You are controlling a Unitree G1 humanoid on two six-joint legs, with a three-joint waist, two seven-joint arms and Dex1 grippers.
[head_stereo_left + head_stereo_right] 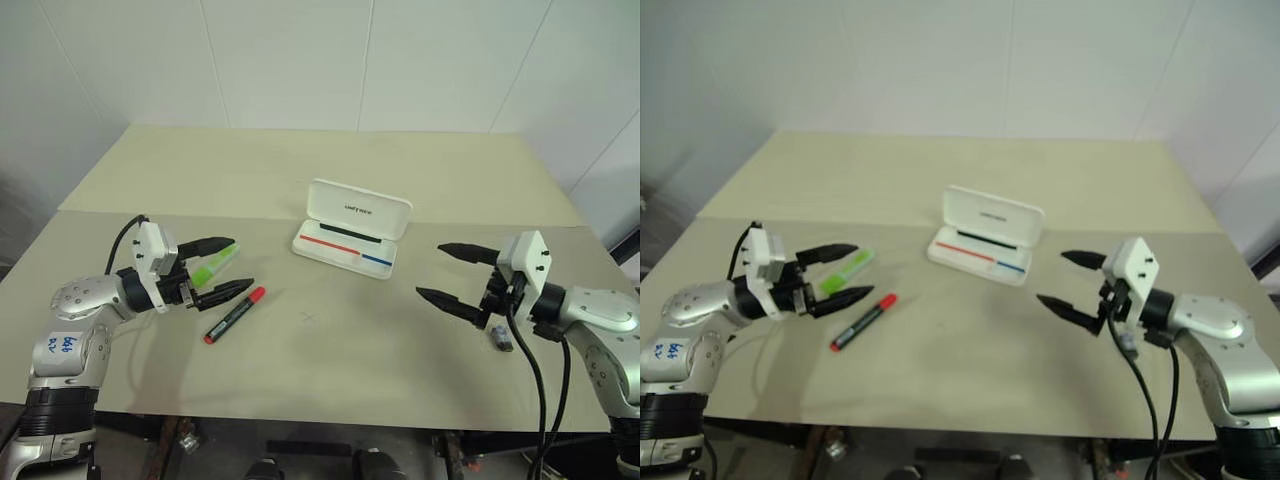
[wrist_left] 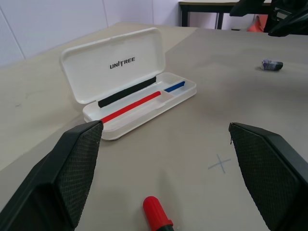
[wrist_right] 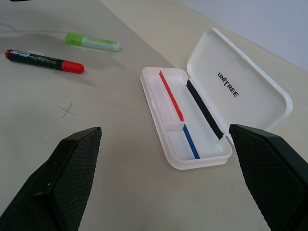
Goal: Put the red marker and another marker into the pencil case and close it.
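Observation:
The white pencil case (image 1: pixel 346 244) lies open in the middle of the table, lid up, with red, blue and black stripes inside; the case (image 3: pixel 183 120) holds no marker. The red marker (image 1: pixel 235 315) lies flat left of centre, red cap toward the case. The green highlighter (image 1: pixel 213 266) lies just behind it, partly hidden by my left gripper (image 1: pixel 232 266), which hovers open over both with nothing between its fingers. My right gripper (image 1: pixel 442 271) stands open at the right, well clear of the case, empty.
A small grey-and-dark object (image 1: pixel 503 339) lies on the table under my right wrist. A faint pencilled cross (image 1: pixel 309 317) marks the table in front of the case. A seam runs across the tabletop (image 1: pixel 330 380) behind the case.

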